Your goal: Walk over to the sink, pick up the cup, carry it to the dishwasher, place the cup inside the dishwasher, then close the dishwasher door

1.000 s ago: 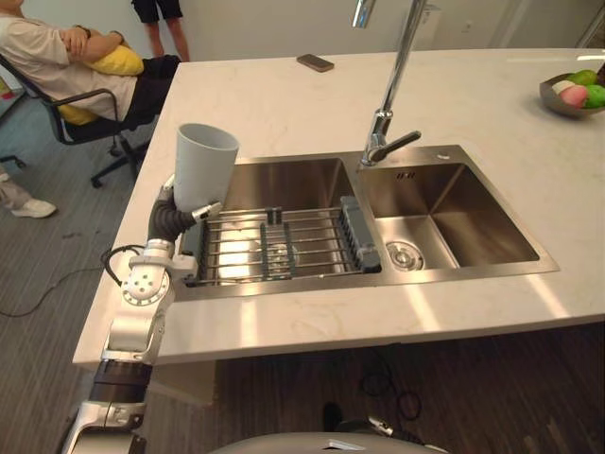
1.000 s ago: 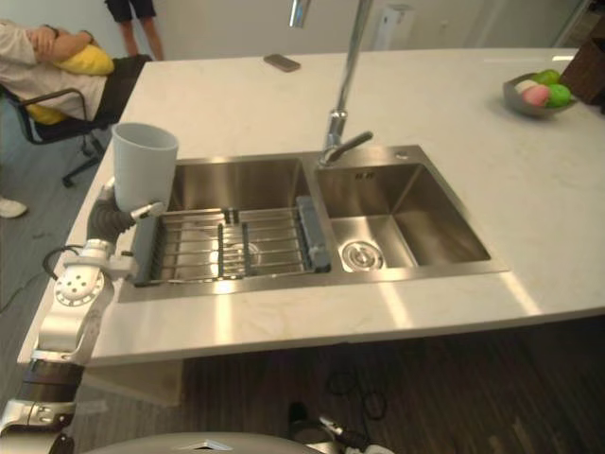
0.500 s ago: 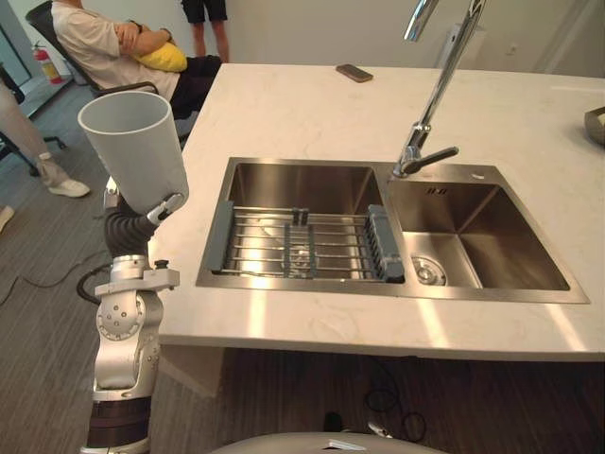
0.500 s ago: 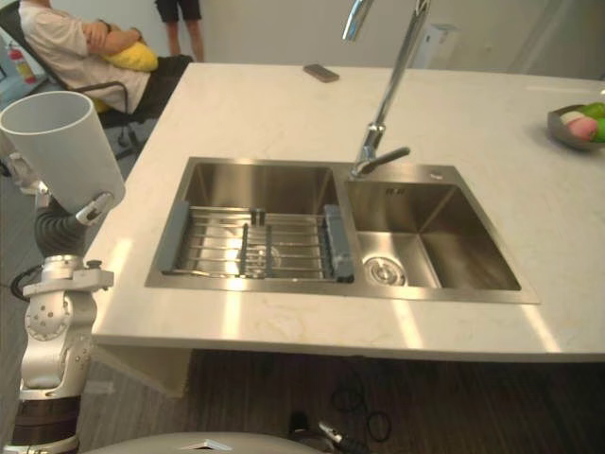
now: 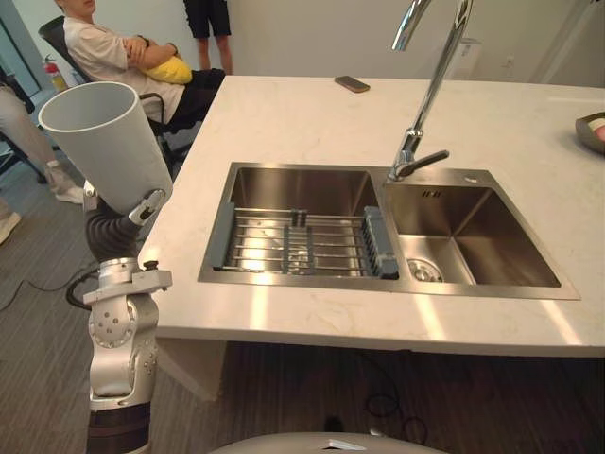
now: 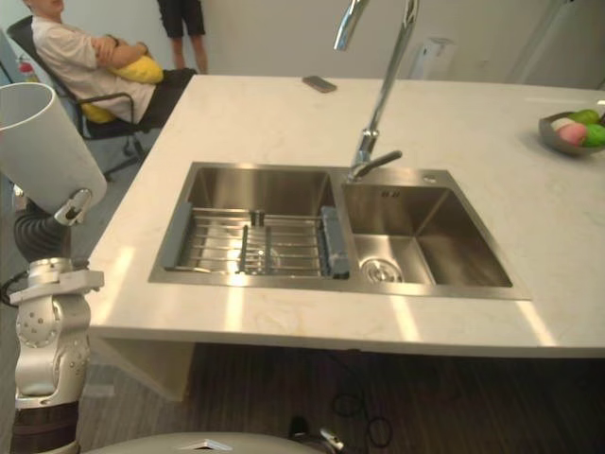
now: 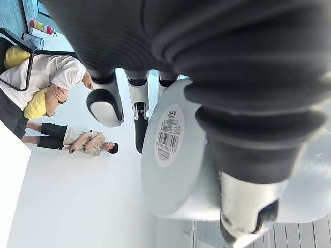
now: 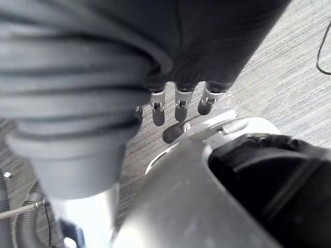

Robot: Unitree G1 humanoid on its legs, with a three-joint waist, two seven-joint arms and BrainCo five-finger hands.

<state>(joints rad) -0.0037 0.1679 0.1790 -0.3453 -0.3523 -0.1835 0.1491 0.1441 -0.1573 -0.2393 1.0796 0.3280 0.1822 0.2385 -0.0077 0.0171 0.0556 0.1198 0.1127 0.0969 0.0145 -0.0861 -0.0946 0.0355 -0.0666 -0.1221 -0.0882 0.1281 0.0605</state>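
Now the fingers [image 7: 106, 103] of the left hand [image 5: 140, 210] are curled round the lower wall of the cup [image 5: 106, 142], thumb on the far side, clamped firmly on it. A second ago the cup hung over the left end of the rack in the sink. It has since swung out past the left edge of the counter [image 5: 284, 123] and now stands over the floor, mouth up and tilted away from the counter. The whole view has shifted too, so the robot itself seems to be turning. I judge the pickup done and the carry to the dishwasher begun.

The cup is pale grey and smooth, matt plastic by the look. It is a plain tapered tumbler with a flat round base bearing a sticker. The sink [image 5: 529, 284] is brushed steel with two basins. A wire rack [image 5: 293, 241] with grey ends spans the left one, and a tall curved tap [image 5: 430, 85] rises behind the divide. The counter is pale veined stone, glossy. The right hand [image 8: 178, 108] hangs low over the floor, fingers loose and apart
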